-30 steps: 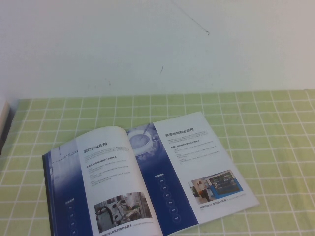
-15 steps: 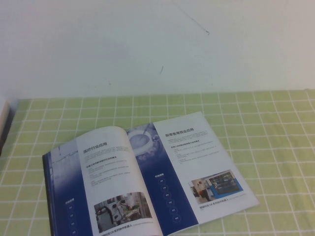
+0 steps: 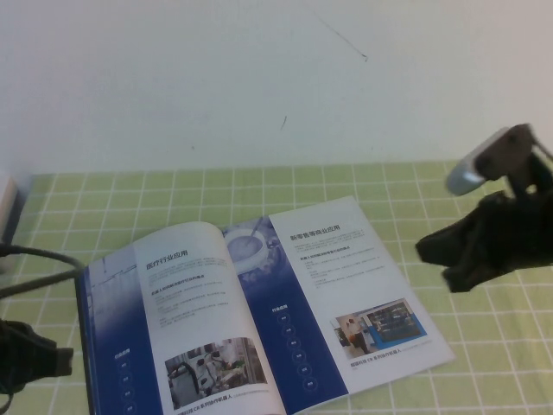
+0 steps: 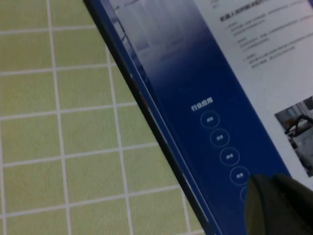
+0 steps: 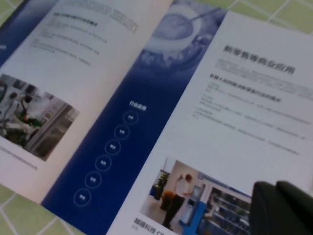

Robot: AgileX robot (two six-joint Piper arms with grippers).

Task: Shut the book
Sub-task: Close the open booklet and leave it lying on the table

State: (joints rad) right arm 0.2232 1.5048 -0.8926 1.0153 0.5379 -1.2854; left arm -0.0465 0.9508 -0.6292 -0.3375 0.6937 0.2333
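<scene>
An open book (image 3: 259, 303) with blue and white pages lies flat on the green checked tablecloth (image 3: 484, 346), its spine running from the far middle toward the near edge. My left gripper (image 3: 54, 359) hangs low just off the book's left edge; in the left wrist view its dark fingers are pressed together (image 4: 274, 183) over the blue margin of the left page (image 4: 215, 98). My right gripper (image 3: 435, 251) hovers to the right of the right page. The right wrist view shows it shut (image 5: 275, 188) above the photo at that page's (image 5: 234, 112) lower corner. Neither gripper holds anything.
A white wall (image 3: 259, 86) rises behind the table's far edge. A pale object (image 3: 7, 203) sits at the far left edge of the table. A dark cable (image 3: 39, 255) from the left arm trails over the cloth beside the book.
Both arms have come into view: the left at the near left by the book's edge, the right from the right side. The book has not moved.
</scene>
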